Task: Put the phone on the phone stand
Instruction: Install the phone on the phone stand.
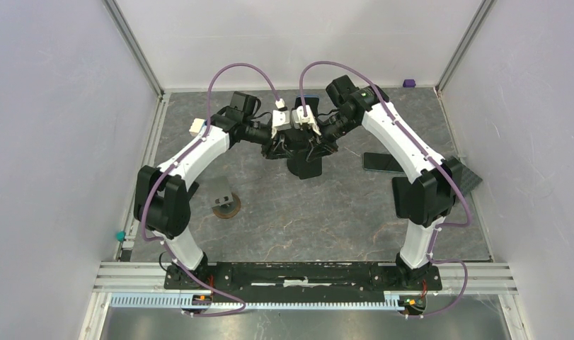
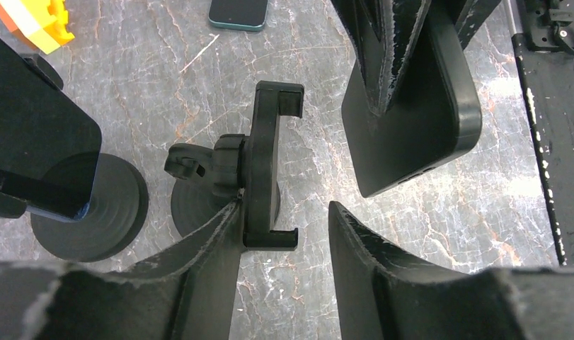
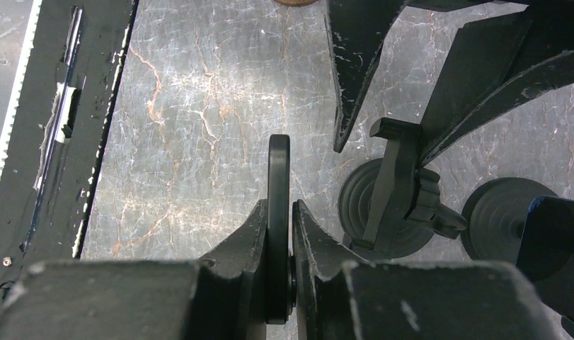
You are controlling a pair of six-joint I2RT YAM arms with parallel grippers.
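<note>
Right pincer (image 3: 279, 207) is clamped tight on the black phone (image 3: 279, 163), a thin slab with rounded corners held on edge above the desk (image 3: 199, 106), just beside the stand (image 2: 262, 156) but apart from its cradle. Left pincer (image 2: 284, 207) stands part open astride that black stand, one finger (image 2: 213, 241) touching it and the other clear. From the left wrist the phone's upper part is hidden behind the right fingers (image 2: 383, 42), only its lower end with a slot showing, and from above pincers, phone and stand merge into one dark clump.
</note>
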